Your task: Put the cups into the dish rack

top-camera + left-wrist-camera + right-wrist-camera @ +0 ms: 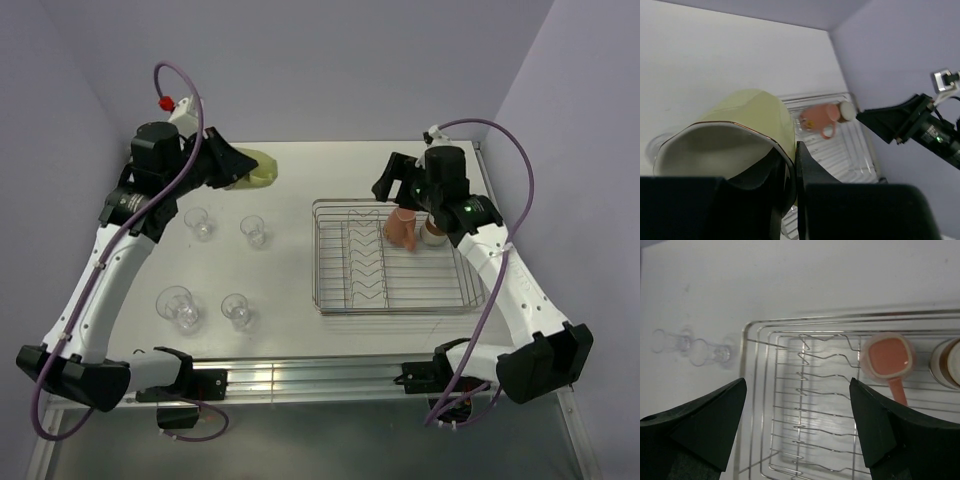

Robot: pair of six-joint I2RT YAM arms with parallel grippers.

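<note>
My left gripper [240, 165] is shut on the rim of the pale yellow-green mug [258, 168], [735, 135], one finger inside and one outside, at the table's far left-middle. The chrome dish rack [330, 290] sits at right. The pink-terracotta mug [402, 228], [888, 357] stands upside down in its far right part, with the brown cup [435, 232], [946, 362] beside it. My right gripper [392, 182], [797, 405] is open and empty above the rack's far side. Several clear glass tumblers stand on the left of the table: [199, 222], [254, 230], [178, 306], [237, 310].
The white table [290, 330] is walled by lavender panels at back and sides. In the right wrist view two tumblers [715, 354] show left of the rack. A metal rail runs along the near edge [300, 378].
</note>
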